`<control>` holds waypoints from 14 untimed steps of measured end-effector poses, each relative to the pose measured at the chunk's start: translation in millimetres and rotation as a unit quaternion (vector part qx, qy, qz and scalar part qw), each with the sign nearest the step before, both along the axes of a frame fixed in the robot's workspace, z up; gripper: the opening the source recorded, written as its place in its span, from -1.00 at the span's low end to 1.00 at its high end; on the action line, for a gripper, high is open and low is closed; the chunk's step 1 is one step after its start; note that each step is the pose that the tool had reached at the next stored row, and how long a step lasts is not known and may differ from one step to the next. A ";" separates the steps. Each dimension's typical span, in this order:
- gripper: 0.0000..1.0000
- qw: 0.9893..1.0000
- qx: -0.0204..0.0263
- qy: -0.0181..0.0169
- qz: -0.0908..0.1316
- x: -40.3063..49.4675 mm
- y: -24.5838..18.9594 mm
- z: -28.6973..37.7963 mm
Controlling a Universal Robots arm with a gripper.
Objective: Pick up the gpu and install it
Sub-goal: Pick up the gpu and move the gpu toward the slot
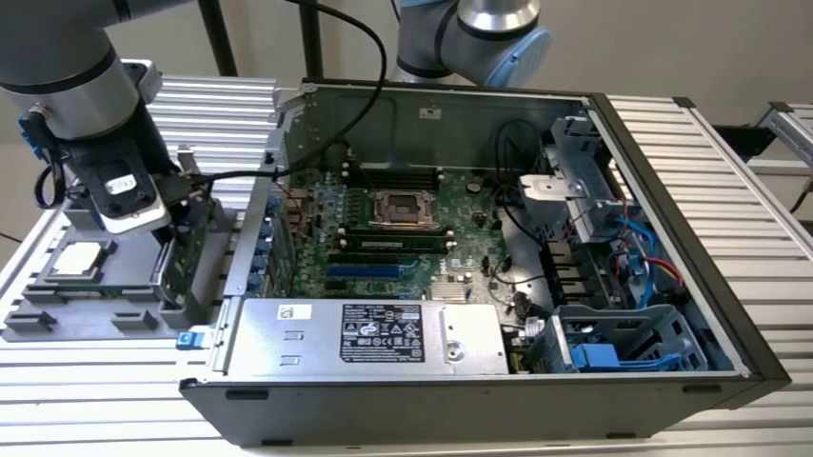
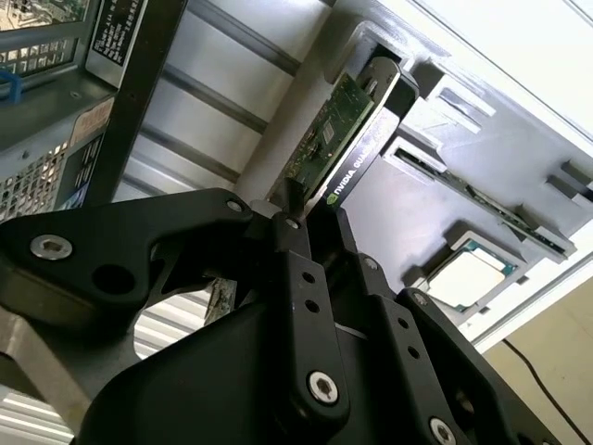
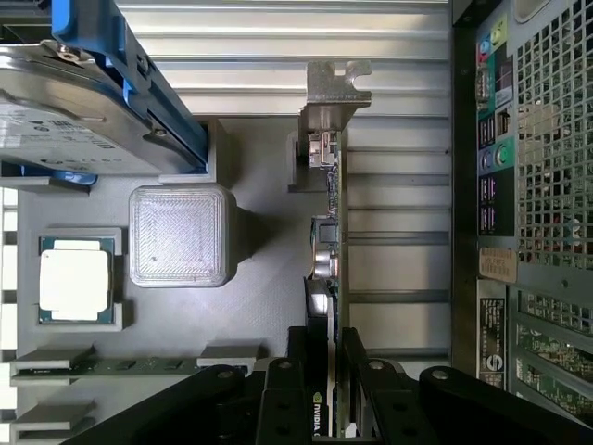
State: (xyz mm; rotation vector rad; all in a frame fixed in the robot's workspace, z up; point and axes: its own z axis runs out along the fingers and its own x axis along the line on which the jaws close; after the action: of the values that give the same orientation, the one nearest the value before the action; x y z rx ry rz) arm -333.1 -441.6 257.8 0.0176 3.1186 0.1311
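Observation:
The gpu stands on edge in a slot of the grey holder tray, just off the exterior view's left side of the open computer case. In the first wrist view the green card runs away from the camera, its silver bracket at the far end. My gripper comes down over the card's near end. Its black fingers press against both faces, shut on the gpu. I cannot tell whether the card has left its slot.
The tray also holds a square silver chip, a hard drive with blue clips and a memory stick. Inside the case lie the motherboard and the power supply. The case's rear panel stands close beside the card.

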 end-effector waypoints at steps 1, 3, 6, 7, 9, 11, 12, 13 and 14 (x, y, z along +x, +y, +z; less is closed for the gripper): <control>-1.00 1.000 0.000 0.000 0.000 0.0 0.0 0.3; -1.00 1.000 0.000 0.000 0.000 0.0 0.0 1.0; -1.00 1.000 0.000 0.000 0.000 0.0 0.0 2.5; -1.00 1.000 0.000 0.000 0.000 0.0 0.0 3.0; -1.00 1.000 0.000 0.000 0.000 0.0 0.0 3.6; -1.00 1.000 0.000 0.000 0.000 0.0 0.0 4.2; -1.00 1.000 0.000 0.000 0.000 0.0 0.0 4.4; -1.00 1.000 0.000 0.000 0.000 0.0 0.0 4.6; -1.00 1.000 0.000 0.000 0.000 0.0 0.0 5.7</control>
State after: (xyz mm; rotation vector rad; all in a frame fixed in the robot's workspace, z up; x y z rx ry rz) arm -333.1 -441.7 263.5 0.0176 3.1186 0.1311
